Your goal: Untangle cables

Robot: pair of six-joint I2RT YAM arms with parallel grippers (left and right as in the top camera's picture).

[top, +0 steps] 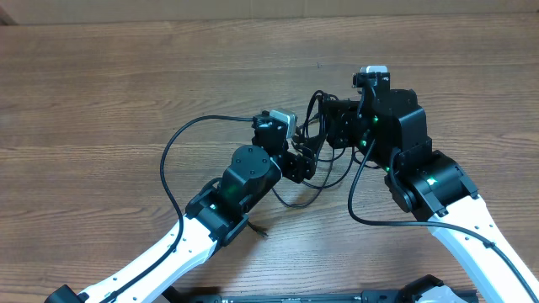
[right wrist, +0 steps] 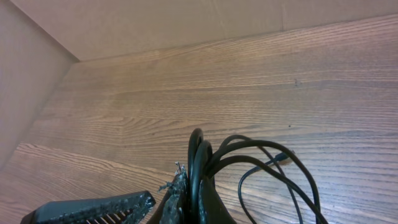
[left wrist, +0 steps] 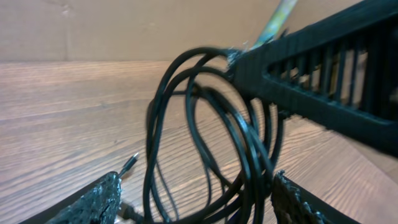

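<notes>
The cables are a clump of thin black loops hanging between my two grippers at the table's middle. My right gripper is shut on a bundle of the loops; in the right wrist view its fingers pinch the cables, which fan out to the right with a small plug at one end. My left gripper is open, and in the left wrist view its fingers stand wide apart with several cable loops passing between them. A loose strand trails on the table below.
The wooden table spreads all around. Thicker black wires of the arms loop out at the left and lower right. A beige wall runs along the far table edge. The right gripper's ribbed finger crosses the left wrist view.
</notes>
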